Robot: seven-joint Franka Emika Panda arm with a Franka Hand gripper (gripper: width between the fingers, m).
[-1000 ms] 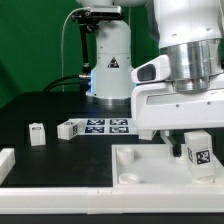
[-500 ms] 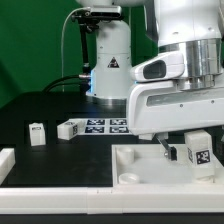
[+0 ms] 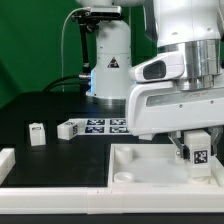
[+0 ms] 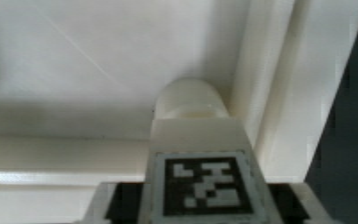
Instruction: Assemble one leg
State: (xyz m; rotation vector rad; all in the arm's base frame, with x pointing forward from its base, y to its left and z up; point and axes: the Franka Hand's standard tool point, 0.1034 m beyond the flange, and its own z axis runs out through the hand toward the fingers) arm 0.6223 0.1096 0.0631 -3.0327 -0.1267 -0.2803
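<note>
My gripper (image 3: 197,150) is shut on a leg (image 3: 197,152), a stubby white block with a black-and-white tag on its face. It holds the leg upright over the large white square panel (image 3: 150,168), near the corner at the exterior view's right. In the wrist view the leg (image 4: 201,130) points down at the panel (image 4: 69,90), the panel's rounded corner socket at its end, close to the raised rim (image 4: 265,80). Whether the tip touches the panel I cannot tell. Two more legs lie on the black table, one (image 3: 37,133) at the exterior view's left and one (image 3: 67,129) beside the marker board.
The marker board (image 3: 105,125) lies on the table behind the panel. A white rail (image 3: 60,200) runs along the front edge, and a white block (image 3: 5,160) sits at the exterior view's far left. The robot base (image 3: 110,60) stands at the back.
The gripper and the held leg have shifted slightly toward the exterior view's left. The panel has also shifted slightly left; the other parts have not moved.
</note>
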